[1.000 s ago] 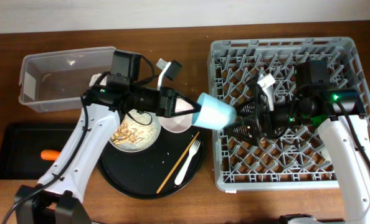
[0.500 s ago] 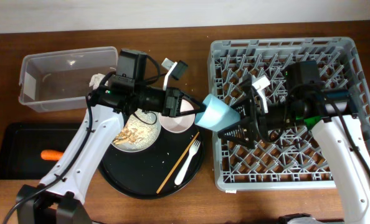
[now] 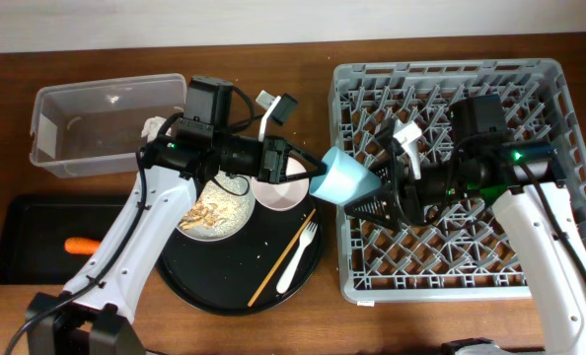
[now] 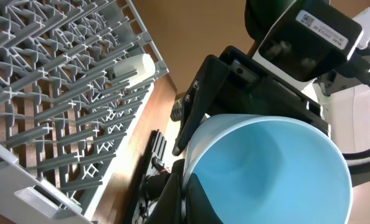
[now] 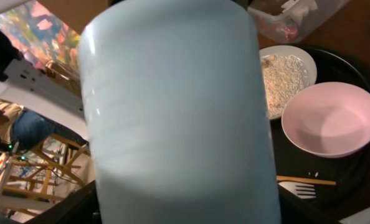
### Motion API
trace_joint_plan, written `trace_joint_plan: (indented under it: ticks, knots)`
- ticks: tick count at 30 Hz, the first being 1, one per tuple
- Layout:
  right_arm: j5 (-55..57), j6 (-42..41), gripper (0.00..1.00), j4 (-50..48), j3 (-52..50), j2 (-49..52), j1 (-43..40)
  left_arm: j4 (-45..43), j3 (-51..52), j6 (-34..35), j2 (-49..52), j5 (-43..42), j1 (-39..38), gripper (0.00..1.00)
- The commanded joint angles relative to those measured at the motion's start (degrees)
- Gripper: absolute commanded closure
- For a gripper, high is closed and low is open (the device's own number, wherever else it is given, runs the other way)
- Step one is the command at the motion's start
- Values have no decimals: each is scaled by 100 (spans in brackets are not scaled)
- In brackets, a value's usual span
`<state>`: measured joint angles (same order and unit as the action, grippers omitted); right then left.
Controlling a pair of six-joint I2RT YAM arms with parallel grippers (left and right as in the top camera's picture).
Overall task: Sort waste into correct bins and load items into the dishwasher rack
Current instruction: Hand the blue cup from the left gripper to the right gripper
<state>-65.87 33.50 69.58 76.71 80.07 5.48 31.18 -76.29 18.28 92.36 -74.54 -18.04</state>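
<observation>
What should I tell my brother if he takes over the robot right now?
Left end effector: shut on the rim of the light blue cup, at the left edge of the rack.
Right end effector: fingers either side of the cup's base; grip unclear.
Done: carrot in the black tray, paper wad in the clear tub.
Left: cup into the rack; then bowl, plate with food scraps, fork and chopstick, all on the round tray.
</observation>
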Motion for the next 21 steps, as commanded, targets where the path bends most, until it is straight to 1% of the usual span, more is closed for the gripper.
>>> trace_joint_plan:
  ticks: [1,5,6,7,8,10,13,15,17,19,20,21]
  knots:
    - [66,76,31,0,2,-55,87,-33,-70,59,-46,87,20,99]
    - [68,76,35,0,9,-55,87,-31,-68,57,-46,90,20,99]
    - [87,76,36,-2,13,-55,87,-33,-70,57,-46,90,20,98]
    - [129,76,36,0,13,-55,87,-31,-70,57,-46,109,20,88]
    - [177,76,37,0,13,-55,87,-22,-70,57,-46,210,20,86]
    - [363,55,41,2,13,-55,87,153,-68,55,-46,717,20,77]
    - [793,-9,44,20,28,-55,83,411,-68,52,-46,1602,26,72]
    - [1696,-470,45,24,157,-55,76,796,-68,48,-46,2430,26,73]
    - [3158,-1054,45,188,369,-59,76,1283,-68,-13,-46,3442,26,73]
    - [4395,-1381,44,577,601,-59,76,1600,-68,-61,-46,4006,26,73]
    - [4839,-1604,44,675,686,-59,76,1847,-68,-164,-46,4336,26,72]
    - [5200,-1847,44,704,739,-59,42,1937,-68,-166,-46,4463,26,72]
